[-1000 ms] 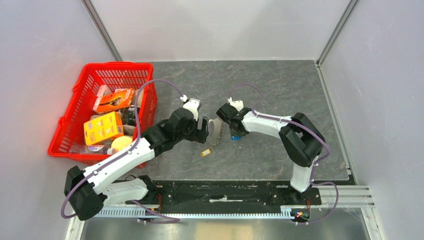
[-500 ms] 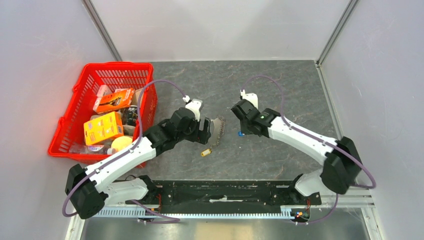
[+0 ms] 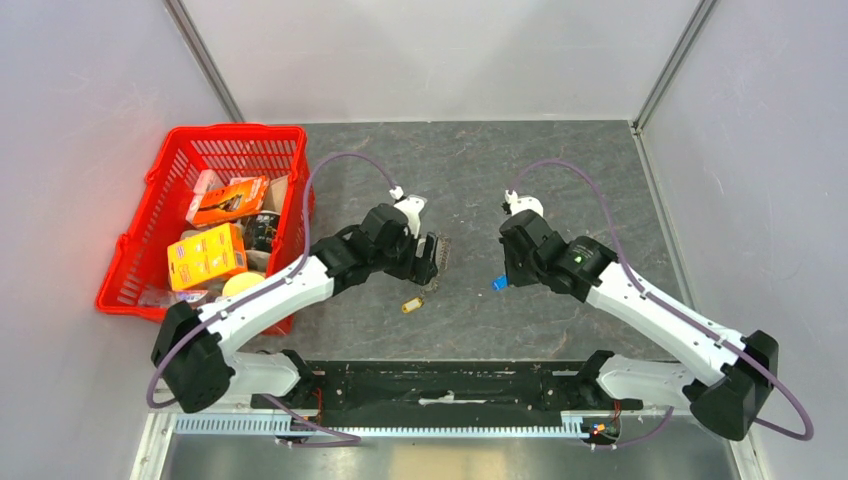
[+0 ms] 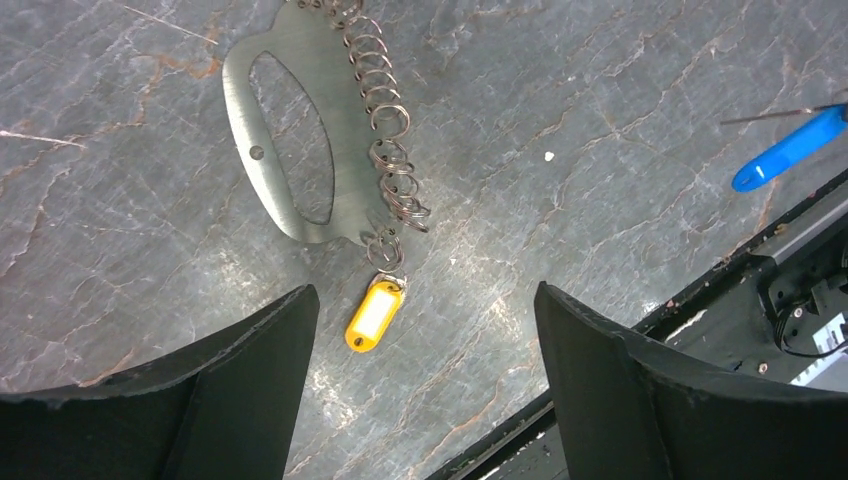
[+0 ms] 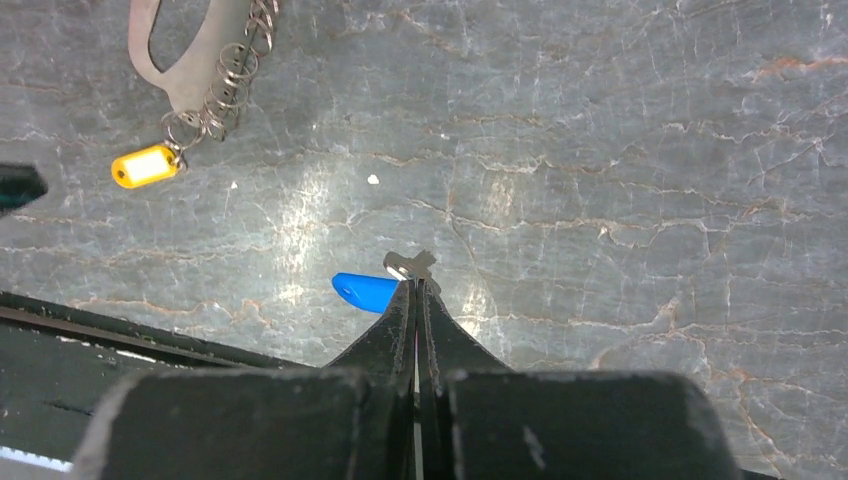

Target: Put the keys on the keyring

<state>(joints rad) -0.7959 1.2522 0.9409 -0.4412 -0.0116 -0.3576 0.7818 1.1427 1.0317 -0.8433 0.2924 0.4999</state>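
Top view: L gripper (image 3: 428, 270) hovers mid-table, jaws spread wide, nothing between them. Keyring (image 3: 441, 254) lies flat on the table (image 3: 560, 170) just beside its tips. Yellow key (image 3: 410, 305) is on the table near it, toward the bases. R gripper (image 3: 504, 277) is off to the right of the keyring, jaws clenched w/ the blue key (image 3: 498, 284) at the tips. Red basket (image 3: 215, 135) at left, not involved.

L wrist view: keyring is a flat grey loop w/ a ring chain (image 4: 388, 140) down one edge. Yellow key touches the chain's last ring and looks linked on already, can't be sure. L fingers (image 4: 250, 385) stand either side, touching nothing. Blue key at far right edge, well apart from the chain.

R wrist view: R jaws pressed together, pinching the silver bit of the blue key. Blue head sticks out left, metal tab pokes past the tips. It's clear of the table.

Step in hand, my read: get the blue key onto the chain. L should come down and clamp the grey loop on its plain side, away from the rings, so it won't skid. R should bring the key in low and slow, aiming at a free ring, not the plate. R's grip is thin, so the key may twist or drop if pushed hard. Avoid knocking the yellow key.
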